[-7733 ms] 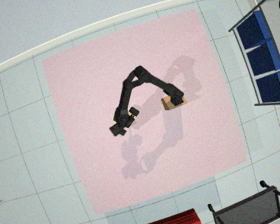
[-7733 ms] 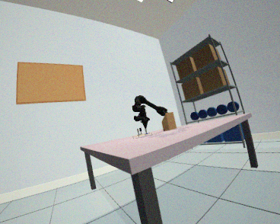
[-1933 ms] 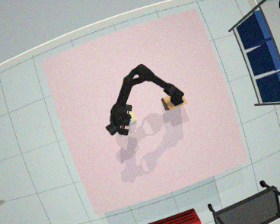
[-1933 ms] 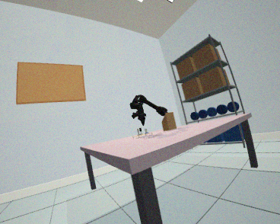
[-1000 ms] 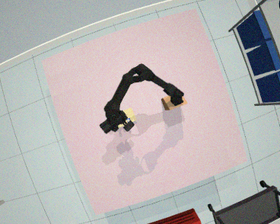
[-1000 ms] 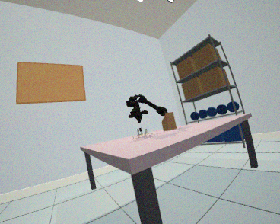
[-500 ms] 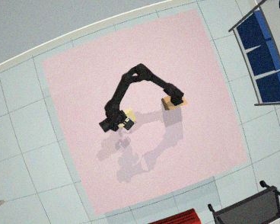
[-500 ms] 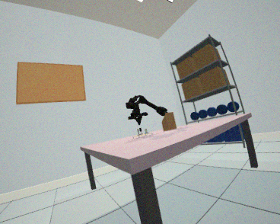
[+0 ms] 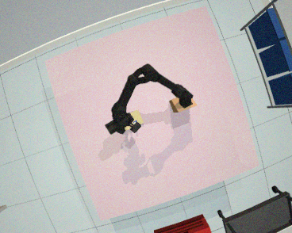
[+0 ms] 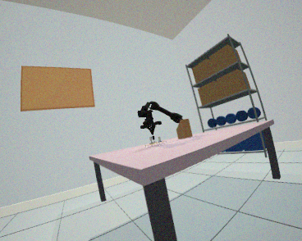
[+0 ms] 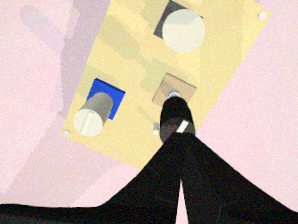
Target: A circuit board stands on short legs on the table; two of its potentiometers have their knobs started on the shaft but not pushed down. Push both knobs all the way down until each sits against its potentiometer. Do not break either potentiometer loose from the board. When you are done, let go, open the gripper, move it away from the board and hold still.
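Observation:
The yellow circuit board stands on the table. In the wrist view a black knob with a white line is over the tan potentiometer, a bit of pale shaft showing between them. A tall grey knob with a cream top is over the blue potentiometer. A wide cream knob is over the dark potentiometer. My gripper is shut and empty, pointing down, its tips overlapping the near edge of the black knob's top. Whether they touch it, I cannot tell.
The pink table top carries the arm's base on an orange-brown block. Small white screws mark the board's corners. A small grey pin stands beside the black knob.

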Controlling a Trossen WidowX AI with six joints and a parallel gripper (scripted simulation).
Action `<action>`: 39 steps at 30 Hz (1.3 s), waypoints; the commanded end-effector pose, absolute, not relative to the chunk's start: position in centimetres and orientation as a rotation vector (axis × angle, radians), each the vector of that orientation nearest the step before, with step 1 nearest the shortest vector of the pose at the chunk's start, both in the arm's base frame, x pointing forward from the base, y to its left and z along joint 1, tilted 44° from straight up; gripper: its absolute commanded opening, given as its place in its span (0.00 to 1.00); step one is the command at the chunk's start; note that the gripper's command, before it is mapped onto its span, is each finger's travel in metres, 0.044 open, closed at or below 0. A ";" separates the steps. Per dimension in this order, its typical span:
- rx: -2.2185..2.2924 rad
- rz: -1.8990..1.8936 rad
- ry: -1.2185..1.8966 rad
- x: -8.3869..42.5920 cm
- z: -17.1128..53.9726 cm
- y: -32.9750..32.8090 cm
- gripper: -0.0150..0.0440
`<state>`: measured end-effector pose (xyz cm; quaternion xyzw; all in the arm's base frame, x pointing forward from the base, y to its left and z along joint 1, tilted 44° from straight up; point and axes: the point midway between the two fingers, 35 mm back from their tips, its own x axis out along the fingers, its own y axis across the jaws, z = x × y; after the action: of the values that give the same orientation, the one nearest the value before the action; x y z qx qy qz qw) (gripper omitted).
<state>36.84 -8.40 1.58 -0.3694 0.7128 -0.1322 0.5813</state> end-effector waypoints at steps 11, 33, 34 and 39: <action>-0.871 -0.307 1.676 36.6 1.2 -8.7 0.25; -0.871 -0.307 1.676 36.6 0.8 -9.1 0.25; -0.871 -0.307 1.676 36.6 0.7 -9.2 0.25; -0.871 -0.307 1.676 36.6 0.7 -9.2 0.25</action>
<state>36.62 -9.07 0.77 -0.3696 0.7151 -0.1315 0.5786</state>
